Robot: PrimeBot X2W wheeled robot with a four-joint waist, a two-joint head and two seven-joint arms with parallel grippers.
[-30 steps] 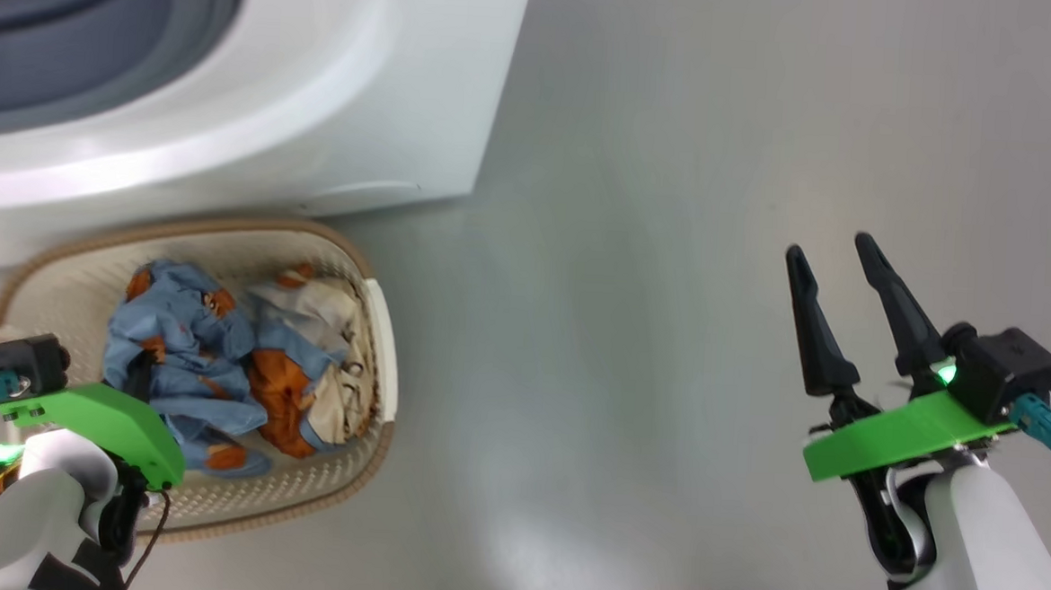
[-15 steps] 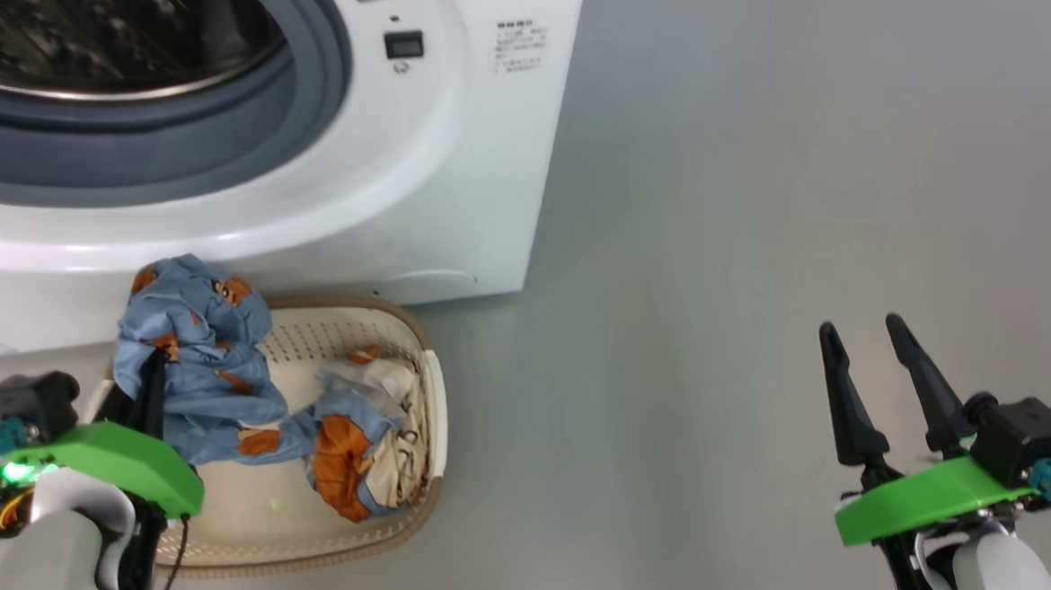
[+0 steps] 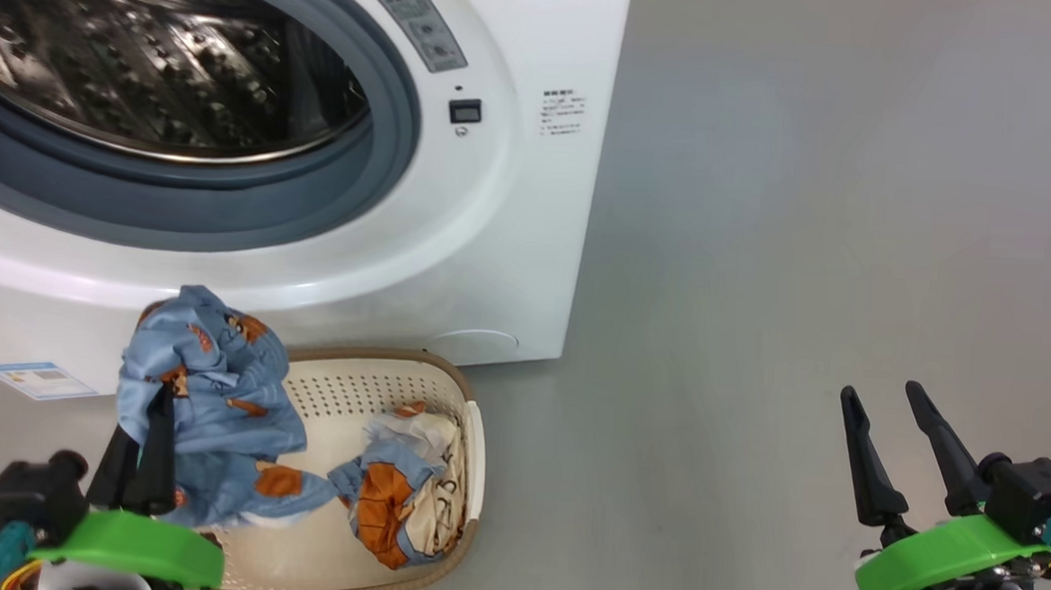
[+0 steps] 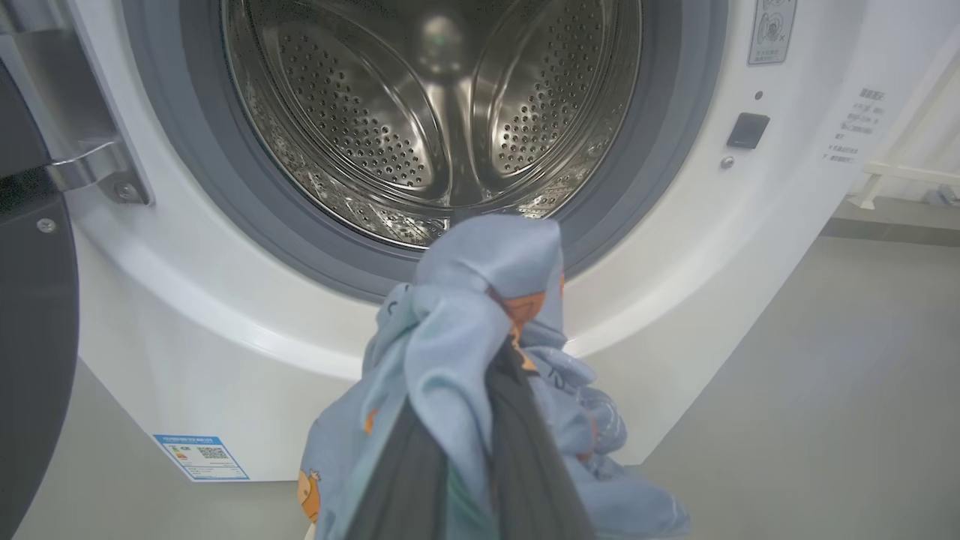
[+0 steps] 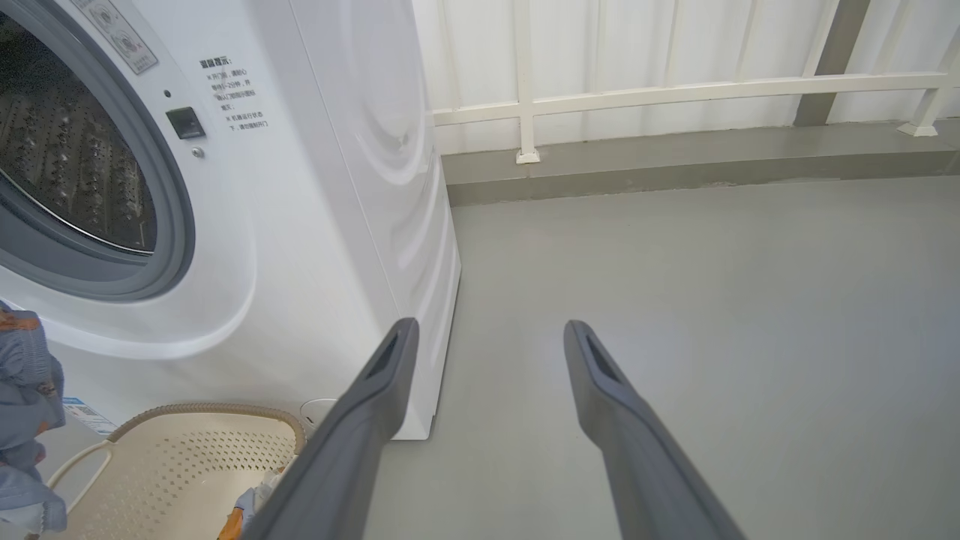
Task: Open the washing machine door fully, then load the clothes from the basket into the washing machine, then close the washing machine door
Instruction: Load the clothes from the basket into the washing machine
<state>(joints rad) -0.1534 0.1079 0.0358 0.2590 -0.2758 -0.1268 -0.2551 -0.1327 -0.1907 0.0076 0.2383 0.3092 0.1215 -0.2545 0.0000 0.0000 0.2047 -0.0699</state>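
Head view: the left pincer (image 3: 155, 412) is closed on the light blue garment (image 3: 206, 377), which bunches over its dark fingers (image 3: 157, 456) and is raised above the basket (image 3: 377, 388). The garment's top lies level with the white front of the washing machine (image 3: 492, 239), below the grey gasket (image 3: 224, 212). Its lower end trails down into the basket and reaches the cream, blue and orange garment (image 3: 407, 496), which lies crumpled against the basket's right wall. The basket stands on the grey floor (image 3: 761, 253), just in front of the machine's lower right corner. A small blue label (image 3: 40, 379) sits low on the machine's front, left of the raised garment.

Left wrist view: the steel drum (image 4: 442, 112) is open to view past the held garment. The washing machine door (image 4: 30, 337) stands swung open at the left edge, beside its metal hinge (image 4: 90, 161).

Right wrist view: the right pincer (image 5: 491, 330) is spread wide and holds nothing. It hangs over bare floor, well to the right of machine and basket, fingers pointing towards a white railing (image 5: 675, 90).
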